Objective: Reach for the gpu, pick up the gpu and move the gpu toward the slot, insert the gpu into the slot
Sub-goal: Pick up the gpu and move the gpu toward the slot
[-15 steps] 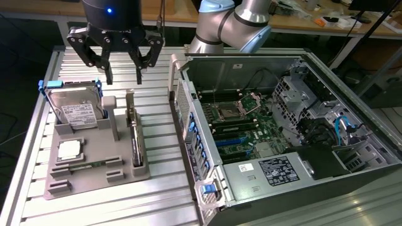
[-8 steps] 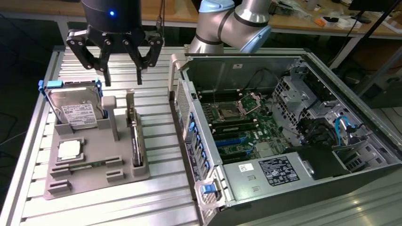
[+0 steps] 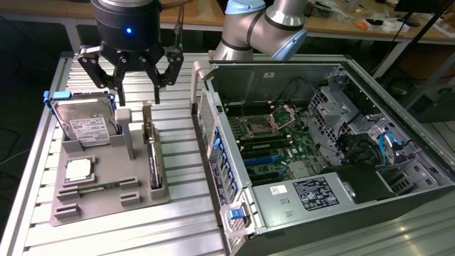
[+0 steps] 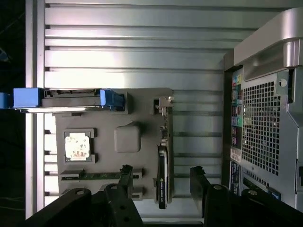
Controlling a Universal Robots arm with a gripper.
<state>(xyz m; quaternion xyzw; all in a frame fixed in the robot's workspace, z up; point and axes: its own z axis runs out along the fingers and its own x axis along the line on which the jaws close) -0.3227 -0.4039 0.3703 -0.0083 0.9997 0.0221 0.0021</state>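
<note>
The gray parts tray (image 3: 106, 210) and open computer case (image 3: 355, 216) are seen obliquely from above in the exterior view, and straight down, nearer the tray, in the wrist view.

Silver arm (image 3: 281, 16), pale-blue joint caps; black claw (image 3: 138, 100), glowing blue light, bolted linkages.

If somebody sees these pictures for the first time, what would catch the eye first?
The black gripper hangs open over the thin dark gpu card, which stands on edge in a grey holder tray at the exterior view's left. Beside it, at the right, the open grey computer case shows its motherboard.
</note>
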